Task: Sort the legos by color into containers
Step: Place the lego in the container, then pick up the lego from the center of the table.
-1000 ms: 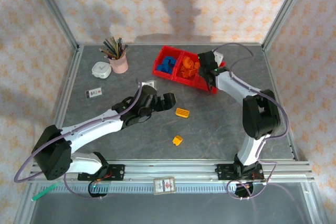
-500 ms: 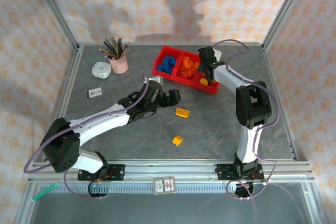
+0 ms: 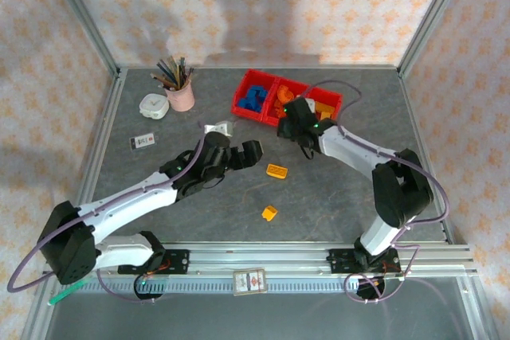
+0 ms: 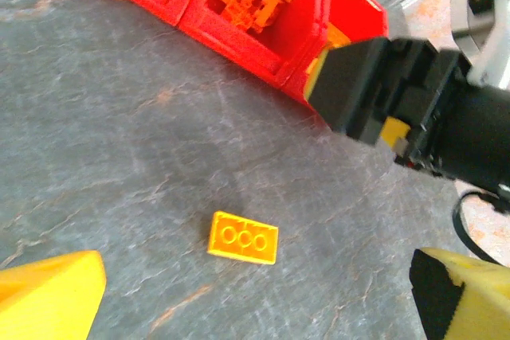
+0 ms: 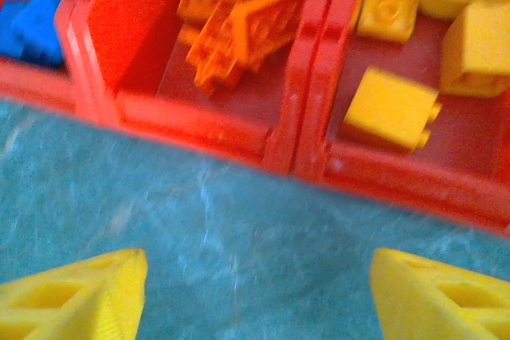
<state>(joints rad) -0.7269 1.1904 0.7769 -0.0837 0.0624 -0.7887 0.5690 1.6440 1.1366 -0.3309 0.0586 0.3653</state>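
Two robot arms at a grey table [image 3: 335, 197], both pincers wide open and empty, beside a row of red containers [image 3: 253, 115].

The left gripper [image 3: 249, 154] hovers well above the table, its yellow fingertips [image 4: 48, 292] spread far apart with nothing between them. A flat yellow-orange plate [image 4: 243, 237] with three studs lies on the table just ahead of it, and a smaller yellow-orange piece [image 3: 269, 212] lies nearer the arm bases, well apart from the plate. The right gripper [image 3: 285, 123] hangs just beside the near wall of the containers, fingers [image 5: 72, 292] also wide and holding nothing. Inside the row, blue legos [image 3: 255, 97] sit in the left compartment, orange legos [image 5: 231, 13] in the middle one and yellow legos [image 5: 390, 109] in the right one.
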